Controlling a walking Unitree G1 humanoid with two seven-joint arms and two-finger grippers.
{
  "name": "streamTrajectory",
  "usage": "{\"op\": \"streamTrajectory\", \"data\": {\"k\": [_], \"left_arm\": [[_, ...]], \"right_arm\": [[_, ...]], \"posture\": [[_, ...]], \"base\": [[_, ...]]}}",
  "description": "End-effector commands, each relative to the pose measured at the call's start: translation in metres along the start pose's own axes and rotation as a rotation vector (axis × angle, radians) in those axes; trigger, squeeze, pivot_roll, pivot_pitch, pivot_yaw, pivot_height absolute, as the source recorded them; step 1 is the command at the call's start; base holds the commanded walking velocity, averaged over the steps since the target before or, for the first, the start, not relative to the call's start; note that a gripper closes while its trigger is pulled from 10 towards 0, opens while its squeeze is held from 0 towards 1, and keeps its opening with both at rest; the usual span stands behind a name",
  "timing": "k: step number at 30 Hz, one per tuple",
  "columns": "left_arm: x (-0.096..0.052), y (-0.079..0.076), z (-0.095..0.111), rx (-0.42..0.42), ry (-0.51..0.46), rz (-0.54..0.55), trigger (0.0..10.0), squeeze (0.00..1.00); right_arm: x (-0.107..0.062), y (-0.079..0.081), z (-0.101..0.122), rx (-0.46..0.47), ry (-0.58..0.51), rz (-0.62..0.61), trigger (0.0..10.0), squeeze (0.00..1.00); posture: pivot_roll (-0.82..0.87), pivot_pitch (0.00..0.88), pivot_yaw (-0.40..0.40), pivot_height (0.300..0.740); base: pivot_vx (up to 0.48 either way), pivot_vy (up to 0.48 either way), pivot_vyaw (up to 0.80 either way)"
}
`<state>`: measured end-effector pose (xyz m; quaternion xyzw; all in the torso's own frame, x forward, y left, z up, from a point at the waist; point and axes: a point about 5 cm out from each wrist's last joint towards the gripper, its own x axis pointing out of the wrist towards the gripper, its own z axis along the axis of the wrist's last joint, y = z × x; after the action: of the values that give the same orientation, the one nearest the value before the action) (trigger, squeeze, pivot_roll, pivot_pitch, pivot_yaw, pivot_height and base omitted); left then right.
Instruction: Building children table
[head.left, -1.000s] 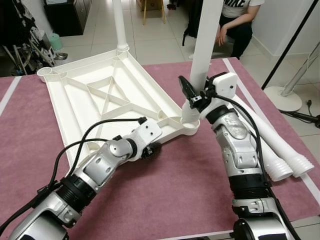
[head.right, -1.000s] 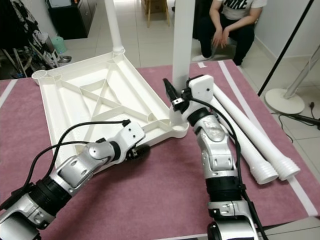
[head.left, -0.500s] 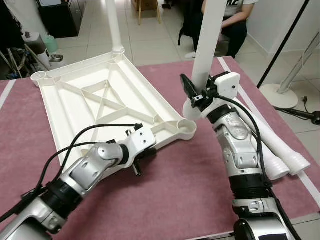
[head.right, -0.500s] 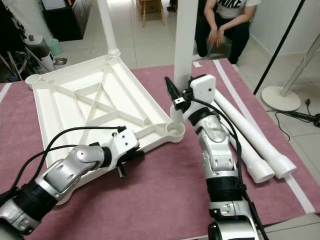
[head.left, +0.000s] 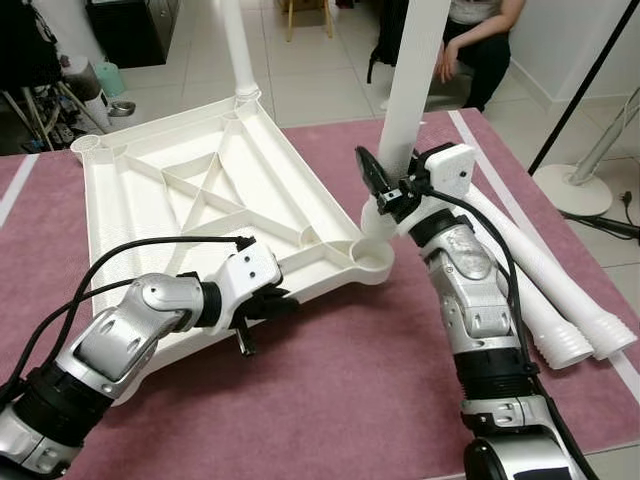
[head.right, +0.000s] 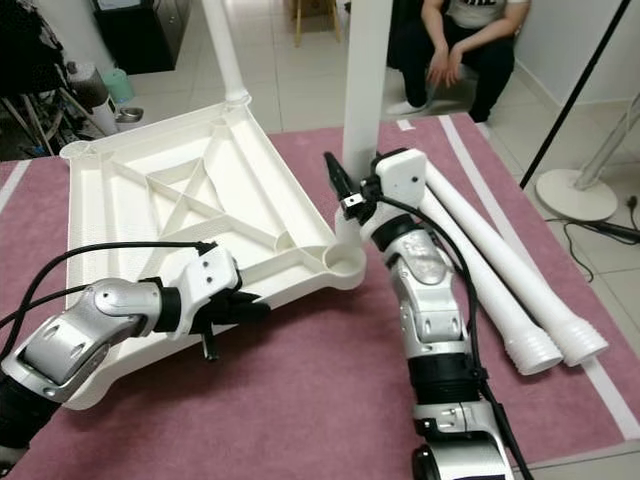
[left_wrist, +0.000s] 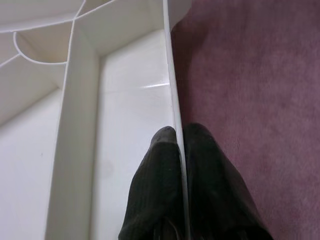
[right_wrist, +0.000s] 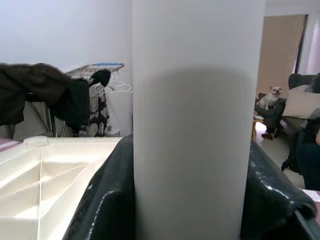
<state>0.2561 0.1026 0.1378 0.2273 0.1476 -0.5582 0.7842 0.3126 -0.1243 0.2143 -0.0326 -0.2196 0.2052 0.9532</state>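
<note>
1. The white tabletop (head.left: 190, 210) lies upside down on the purple mat (head.left: 350, 370), ribs facing up, one leg already standing at its far corner (head.left: 240, 50).
2. The left gripper (head.left: 262, 303) pinches the tabletop's near edge, one finger (left_wrist: 155, 185) on each side of the thin wall.
3. The right gripper (head.left: 385, 195) clamps an upright leg (head.left: 410, 90) whose foot is just off the near corner socket (head.left: 372, 255).
4. Two spare legs (head.left: 550, 300) lie on the mat beside the right arm.
5. A person (head.left: 480, 40) sits beyond the mat.
</note>
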Motion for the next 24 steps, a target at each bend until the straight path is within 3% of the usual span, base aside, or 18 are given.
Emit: {"op": "streamTrajectory", "data": {"k": [1,9,17,24], "left_arm": [[0.004,-0.002,-0.002,0.063,0.014,0.042,10.0,0.0],[0.032,-0.023,-0.025,-0.015,0.095,0.013,10.0,0.0],[0.036,-0.013,-0.028,-0.029,0.126,0.051,10.0,0.0],[0.036,-0.006,-0.027,-0.037,0.119,0.065,10.0,0.0]], "right_arm": [[0.004,0.013,0.007,0.019,-0.035,0.04,10.0,0.0],[-0.005,0.036,0.0,0.087,-0.022,0.065,10.0,0.0],[-0.024,0.04,-0.013,0.14,0.036,0.056,10.0,0.0],[-0.039,0.039,-0.016,0.079,0.071,0.057,10.0,0.0]], "posture": [[0.02,0.0,0.1,0.74],[0.01,0.0,0.095,0.74],[0.01,0.0,0.112,0.74],[-0.01,0.0,0.13,0.74]], "base": [[0.0,0.0,0.0],[0.0,0.0,0.0],[0.0,0.0,0.0],[0.0,0.0,0.0]]}}
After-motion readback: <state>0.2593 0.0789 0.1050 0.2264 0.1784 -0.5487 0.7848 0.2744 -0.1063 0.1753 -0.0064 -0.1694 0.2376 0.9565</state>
